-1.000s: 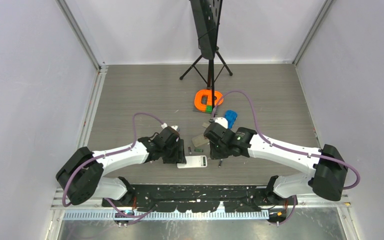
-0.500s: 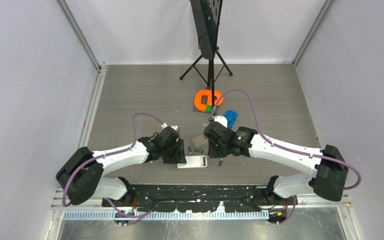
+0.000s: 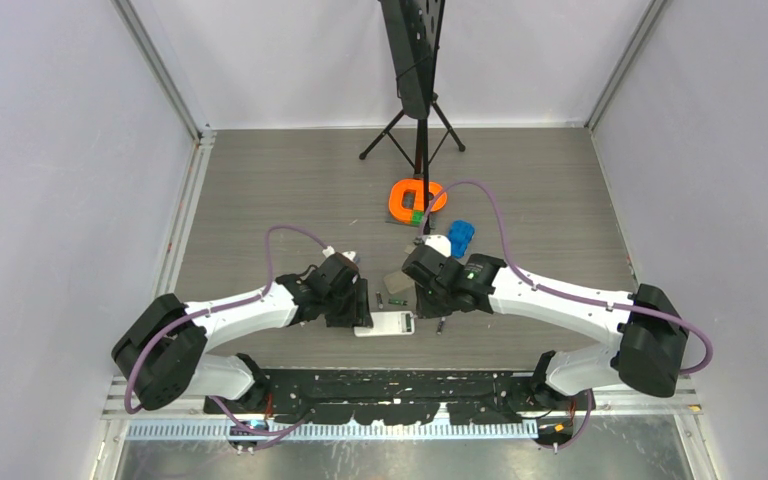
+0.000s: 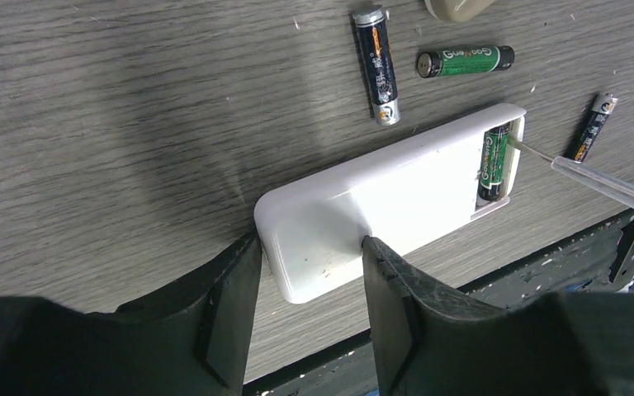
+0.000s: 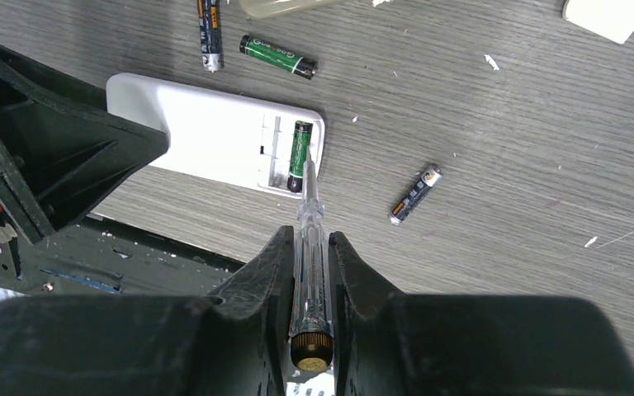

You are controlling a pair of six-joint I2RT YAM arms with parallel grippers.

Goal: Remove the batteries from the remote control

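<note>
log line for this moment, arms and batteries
left gripper: part open at remote | right gripper: shut on screwdriver, tip at seated battery | three loose batteries on table

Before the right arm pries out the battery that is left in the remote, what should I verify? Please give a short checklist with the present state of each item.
1. Left gripper clamps the remote at its end: not yet, fingers part open.
2. Right gripper shut on the clear-handled tool: ok.
3. Compartment open, its other slot empty: ok.
4. Tool tip inside the compartment, at the green battery: ok.
5. Tip wedged under that battery: cannot tell.
6. Nearest loose battery lies apart from the tool and the remote: ok.
</note>
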